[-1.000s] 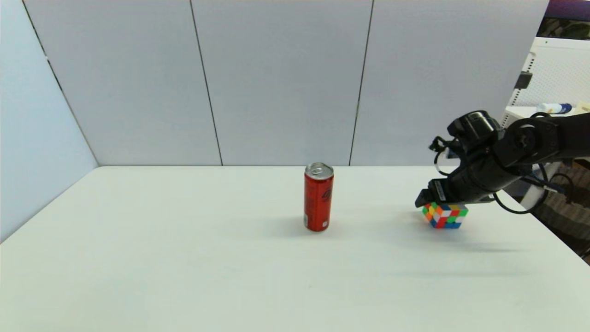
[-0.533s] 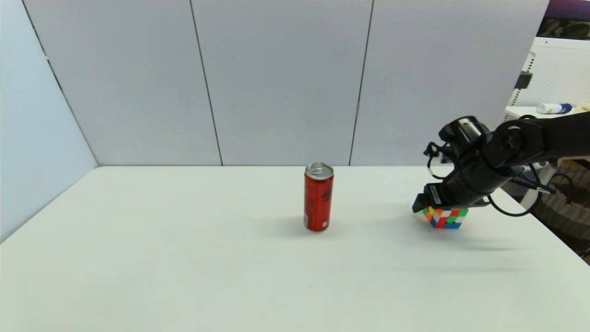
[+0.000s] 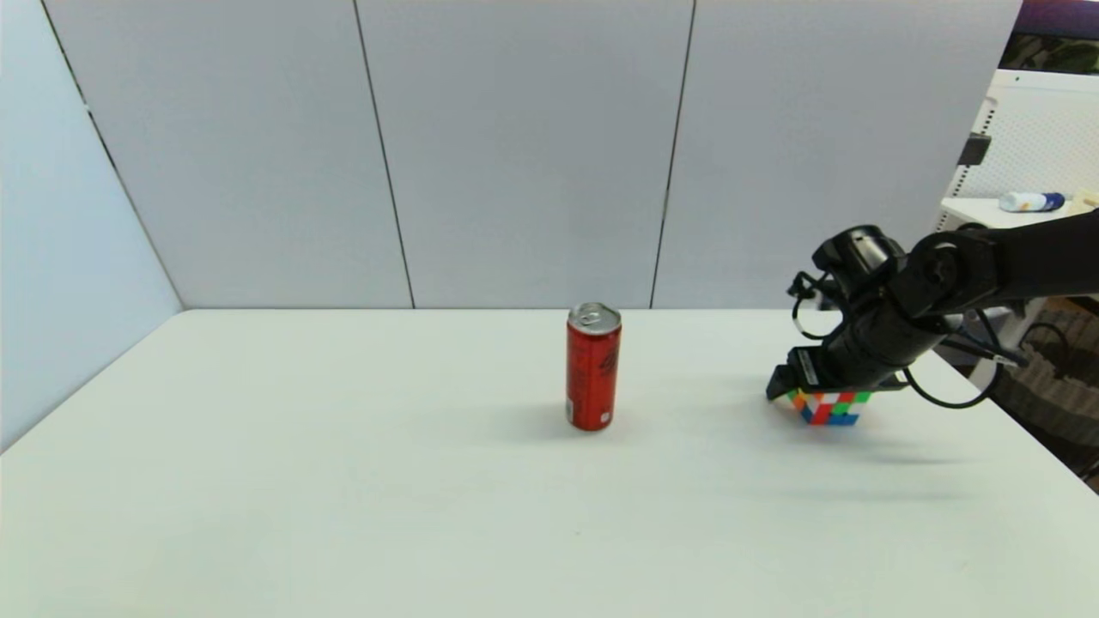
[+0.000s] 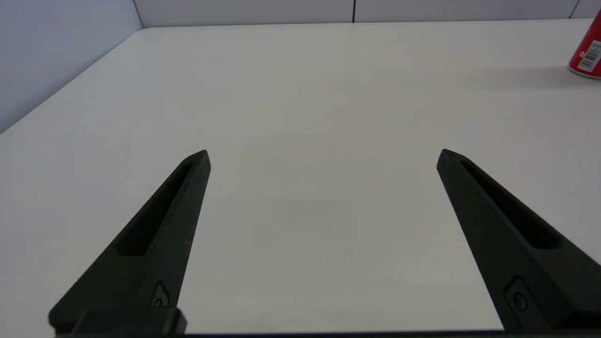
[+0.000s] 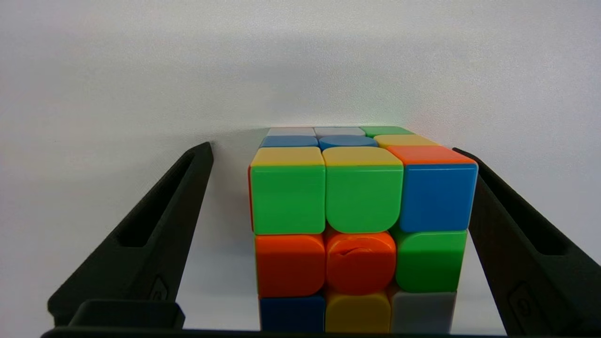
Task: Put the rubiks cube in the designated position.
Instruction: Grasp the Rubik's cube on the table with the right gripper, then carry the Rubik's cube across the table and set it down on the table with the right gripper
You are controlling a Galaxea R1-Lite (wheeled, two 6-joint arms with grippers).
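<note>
Right wrist view shows what the head view hides: the rubiks cube sits on the white counter between the right gripper's two black fingers, which are spread wide. One finger is touching or nearly touching the cube's side, and the other stands apart with a bare gap. The cube is a regular block with no long axis; it rests flat, a green, blue and orange face turned toward the wrist camera.

From the head view, the cube lies well to the right of the upright red can, with the right gripper lowered over its top.

The left gripper hovers low over bare counter to the left of the can, fingers wide and empty.
</note>
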